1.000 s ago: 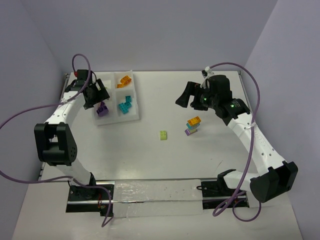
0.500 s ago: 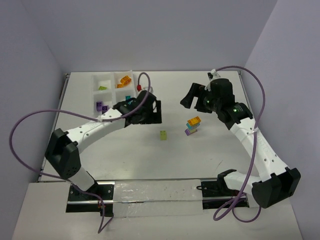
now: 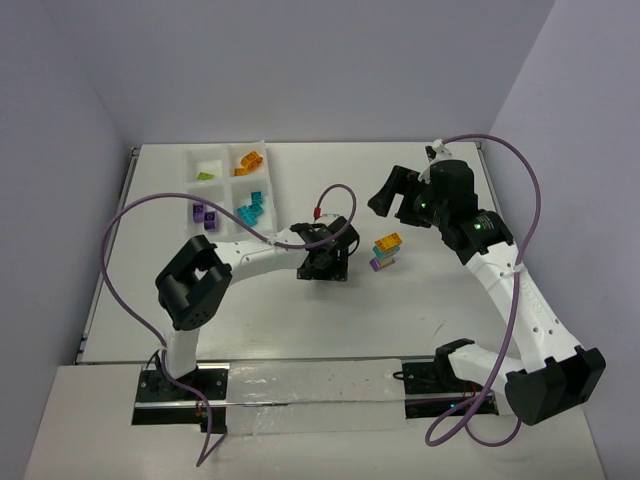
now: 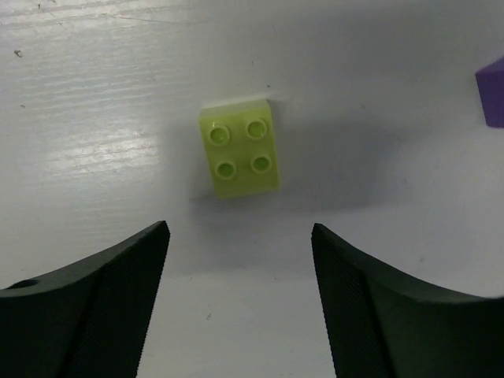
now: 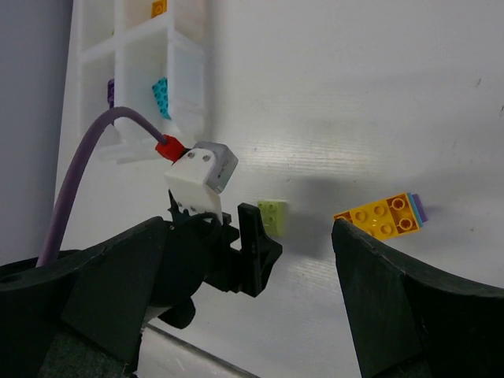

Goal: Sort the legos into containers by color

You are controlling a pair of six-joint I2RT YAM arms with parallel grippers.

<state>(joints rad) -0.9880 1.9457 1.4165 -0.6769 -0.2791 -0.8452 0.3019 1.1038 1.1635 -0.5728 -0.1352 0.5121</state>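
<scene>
A lime green lego (image 4: 239,147) lies studs-up on the table, just ahead of my open, empty left gripper (image 4: 239,230). In the top view the left gripper (image 3: 328,263) hangs over that brick and hides it. A clump of orange, teal and purple legos (image 3: 385,250) stands to its right. My right gripper (image 3: 390,190) is open and empty, held above and behind the clump. Its wrist view shows the lime lego (image 5: 272,216), the clump (image 5: 382,215) and the left gripper (image 5: 236,252). The white tray (image 3: 228,186) holds lime, orange, purple and teal legos, one colour per compartment.
A purple brick corner (image 4: 492,93) shows at the right edge of the left wrist view. The left arm's purple cable (image 3: 150,215) arcs over the table beside the tray. Grey walls stand close on the left, far and right sides.
</scene>
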